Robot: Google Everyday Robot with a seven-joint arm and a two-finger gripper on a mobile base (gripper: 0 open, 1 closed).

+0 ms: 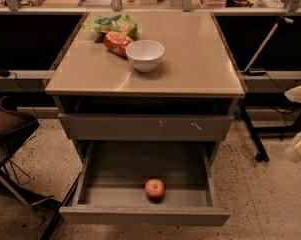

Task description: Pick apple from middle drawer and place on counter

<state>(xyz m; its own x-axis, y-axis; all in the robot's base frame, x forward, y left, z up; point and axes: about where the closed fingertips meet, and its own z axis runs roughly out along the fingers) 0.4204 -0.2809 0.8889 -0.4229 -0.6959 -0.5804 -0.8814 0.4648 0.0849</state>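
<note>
The apple [155, 188], small and red, lies on the floor of the open middle drawer [115, 171], near its front panel and a little right of centre. The counter [195, 59] is the tan top of the grey cabinet above it. My gripper [300, 146] shows only as pale parts at the far right edge of the view, at about drawer height. It is well to the right of the cabinet and away from the apple, and most of it is cut off by the edge.
A white bowl [145, 55] sits near the counter's middle, and an orange-red snack bag [116, 42] and a green bag [112, 24] sit on the counter's back left. The scratched upper drawer front [145, 127] is shut. A dark chair [10, 129] stands left, and a stand's leg [252, 134] right.
</note>
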